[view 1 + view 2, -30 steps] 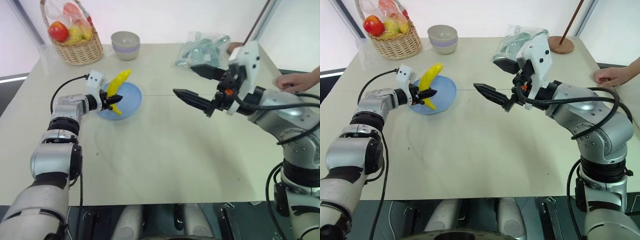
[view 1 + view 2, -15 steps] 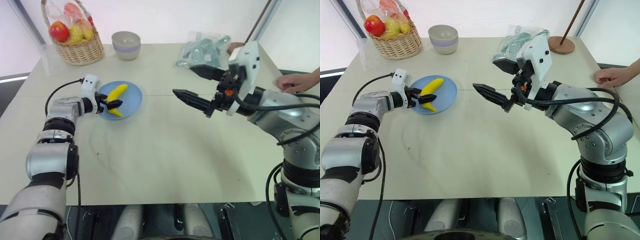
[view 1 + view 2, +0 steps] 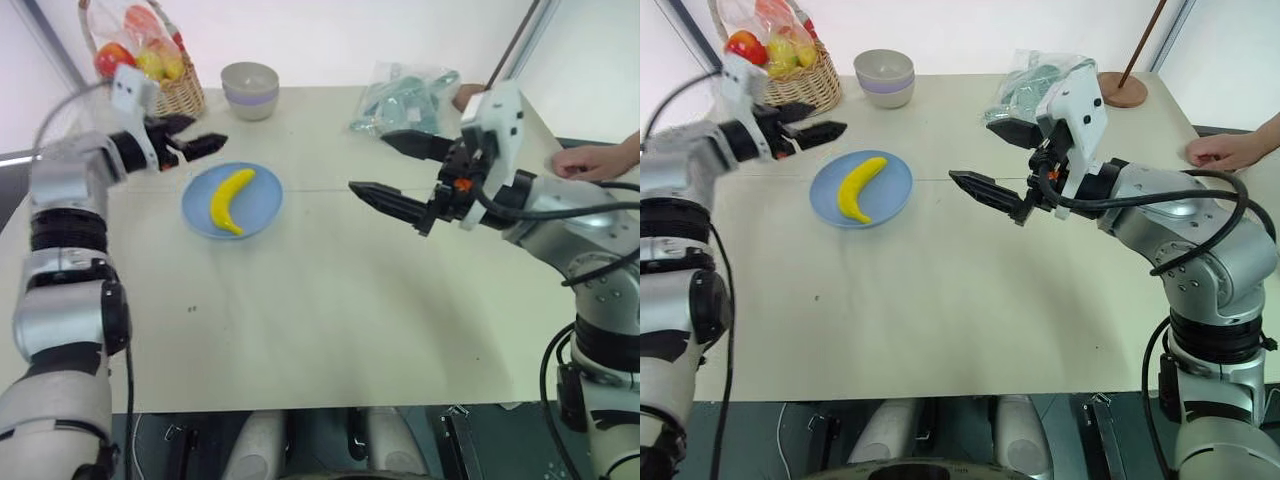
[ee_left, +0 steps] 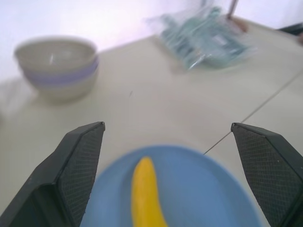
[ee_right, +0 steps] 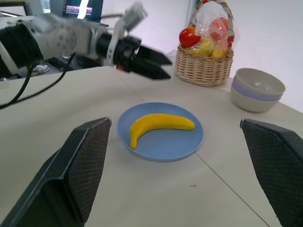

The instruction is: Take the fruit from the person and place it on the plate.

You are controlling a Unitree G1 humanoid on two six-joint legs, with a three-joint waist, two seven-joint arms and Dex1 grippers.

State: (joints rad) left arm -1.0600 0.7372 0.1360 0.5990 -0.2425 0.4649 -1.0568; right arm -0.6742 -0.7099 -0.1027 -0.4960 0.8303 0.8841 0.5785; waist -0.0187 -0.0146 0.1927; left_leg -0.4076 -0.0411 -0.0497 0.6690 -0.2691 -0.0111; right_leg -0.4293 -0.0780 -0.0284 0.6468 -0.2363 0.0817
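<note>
Beige table [image 3: 330, 300] under us, and we see the banana [image 3: 229, 200] lying flat on the blue plate [image 3: 262, 205]. Our left gripper [image 3: 192, 146] hangs high by the plate's left side, fingers spread, empty. Our right gripper [image 3: 392, 172] hovers mid-table, fingers spread wide. Person's hand [image 3: 598, 161] rests at the right edge.
</note>
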